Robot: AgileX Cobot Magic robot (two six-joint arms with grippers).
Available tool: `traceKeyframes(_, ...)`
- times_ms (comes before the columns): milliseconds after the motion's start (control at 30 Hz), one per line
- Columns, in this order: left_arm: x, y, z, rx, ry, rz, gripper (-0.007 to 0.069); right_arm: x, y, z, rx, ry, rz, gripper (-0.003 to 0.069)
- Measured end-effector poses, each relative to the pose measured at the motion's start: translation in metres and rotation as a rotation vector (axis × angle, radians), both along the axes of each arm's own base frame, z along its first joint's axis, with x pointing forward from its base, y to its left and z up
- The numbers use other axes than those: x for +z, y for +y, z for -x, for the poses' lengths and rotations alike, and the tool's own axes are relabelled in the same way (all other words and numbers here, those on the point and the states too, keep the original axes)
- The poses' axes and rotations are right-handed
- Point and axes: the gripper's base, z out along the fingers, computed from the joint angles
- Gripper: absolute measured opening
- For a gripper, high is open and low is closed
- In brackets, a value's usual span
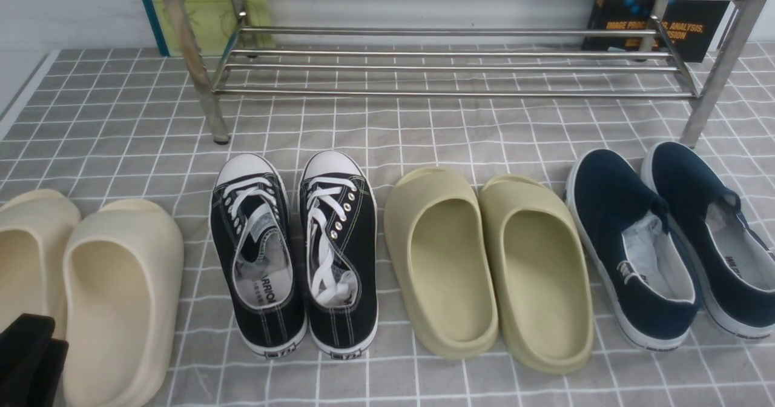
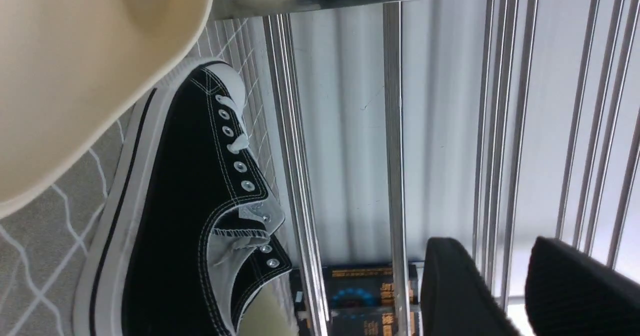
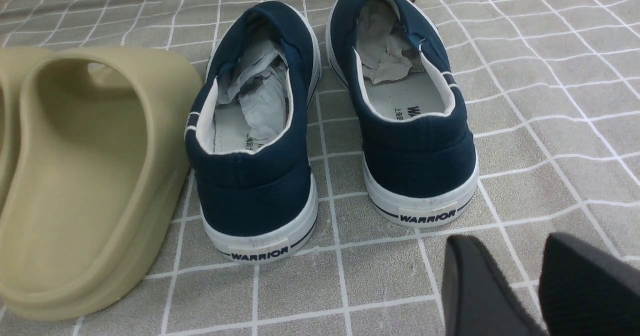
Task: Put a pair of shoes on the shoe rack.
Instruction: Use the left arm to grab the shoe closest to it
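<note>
The pair of shoes, two black lace-up sneakers, stands side by side on the checked cloth, the left one [image 1: 257,255] and the right one [image 1: 339,249], toes toward the shoe rack [image 1: 448,68] at the back. In the left wrist view one sneaker [image 2: 175,216] lies beside the rack's bars [image 2: 395,126]. My left gripper [image 2: 495,248] is open and empty; its black fingers [image 1: 27,346] show at the front view's lower left corner. My right gripper [image 3: 507,243] is open over bare cloth, holding nothing.
Cream slippers [image 1: 115,292] sit left of the sneakers, olive slippers [image 1: 490,268] to their right, and navy slip-ons [image 1: 672,243] beyond those. The navy pair [image 3: 255,141] is just ahead of my right gripper. Books [image 1: 660,25] lean behind the rack.
</note>
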Motion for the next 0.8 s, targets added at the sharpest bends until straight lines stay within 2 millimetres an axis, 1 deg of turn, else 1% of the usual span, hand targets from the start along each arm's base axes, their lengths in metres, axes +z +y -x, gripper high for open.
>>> traceKeyframes(33,0.007,-0.003,0.001,-0.026,-0.013,-0.046,0.0239,0.000,0.000,0.000,0.000,0.000,0.000,0.0239)
traceKeyframes(100,0.029,-0.010,0.007,-0.097,-0.061,-0.180,0.0239,0.000,0.000,0.000,0.000,0.000,0.000,0.0239)
traceKeyframes(133,0.035,-0.011,0.008,-0.102,-0.077,-0.195,0.0239,0.000,0.000,0.000,0.000,0.000,0.000,0.0239)
traceKeyframes(200,0.066,-0.019,0.020,-0.172,-0.149,-0.383,0.0239,0.000,0.000,0.000,0.000,0.000,0.000,0.0239)
traceKeyframes(233,0.075,-0.022,0.023,-0.206,-0.151,-0.441,0.0238,0.000,0.000,0.000,0.000,0.000,0.000,0.0239)
traceKeyframes(267,0.091,-0.025,0.024,-0.244,-0.135,-0.519,0.0230,0.000,0.000,0.000,0.000,0.000,0.000,0.0239)
traceKeyframes(300,0.089,-0.026,0.022,-0.253,-0.118,-0.530,0.0230,0.000,0.000,0.000,0.000,0.000,0.000,0.0239)
traceKeyframes(333,0.103,-0.027,0.017,-0.306,-0.043,-0.641,0.0204,0.000,0.000,0.000,0.000,0.000,0.000,0.0239)
traceKeyframes(367,0.108,-0.027,0.017,-0.309,-0.041,-0.657,0.0195,0.000,0.000,0.000,0.000,0.000,0.000,0.0239)
traceKeyframes(400,0.115,-0.027,0.011,-0.350,0.055,-0.749,0.0163,0.000,0.000,0.000,0.000,0.000,0.000,0.0239)
traceKeyframes(533,0.140,-0.014,-0.017,-0.429,0.370,-0.979,0.0025,0.000,0.000,0.000,0.000,0.000,0.000,0.0239)
traceKeyframes(567,0.139,-0.012,-0.020,-0.440,0.409,-0.998,0.0019,0.000,0.000,0.000,0.000,0.000,0.000,0.0239)
traceKeyframes(600,0.146,-0.007,-0.027,-0.452,0.493,-1.056,-0.0013,0.000,0.000,0.000,0.000,0.000,0.000,0.0239)
traceKeyframes(633,0.147,-0.002,-0.036,-0.468,0.583,-1.097,-0.0013,0.000,0.000,0.000,0.000,0.000,0.000,0.0239)
traceKeyframes(700,0.149,0.003,-0.043,-0.477,0.649,-1.128,-0.0013,0.000,0.000,0.000,0.000,0.000,0.000,0.0239)
traceKeyframes(733,0.147,0.006,-0.056,-0.509,0.724,-1.164,-0.0013,0.000,0.000,0.000,0.000,0.000,0.000,0.0239)
traceKeyframes(767,0.146,0.005,-0.057,-0.514,0.726,-1.164,-0.0013,0.000,0.000,0.000,0.000,0.000,0.000,0.0239)
traceKeyframes(800,0.140,0.002,-0.069,-0.573,0.763,-1.180,-0.0013,0.000,0.000,0.000,0.000,0.000,0.000,0.0239)
